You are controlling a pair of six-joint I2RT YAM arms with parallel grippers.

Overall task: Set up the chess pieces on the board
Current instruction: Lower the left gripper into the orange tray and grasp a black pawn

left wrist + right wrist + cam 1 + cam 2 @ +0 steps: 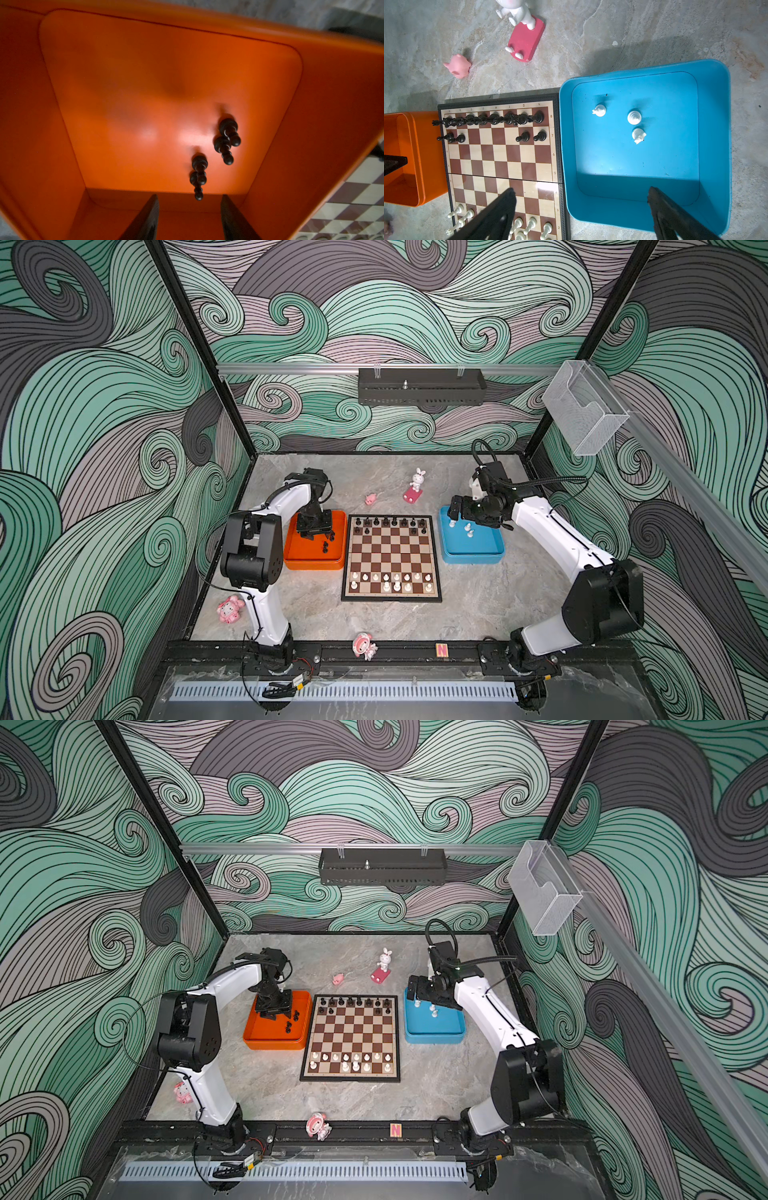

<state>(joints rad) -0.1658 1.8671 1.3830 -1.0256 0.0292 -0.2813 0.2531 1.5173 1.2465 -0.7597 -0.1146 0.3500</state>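
Top views both show a grey marble table (478,614) lower centre, swirly wallpaper (83,406) around. Jaws apart on the left gripper (189,197), spread wide on the right gripper (581,189).

Orange tray (314,564), blue tray (473,559), rabbit figure (417,480) and pink toy (370,499) rest on tabletop (478,605).

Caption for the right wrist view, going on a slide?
Right gripper, open, hovers at the edge of the blue tray holding three white chess pieces, beside the partly set board.
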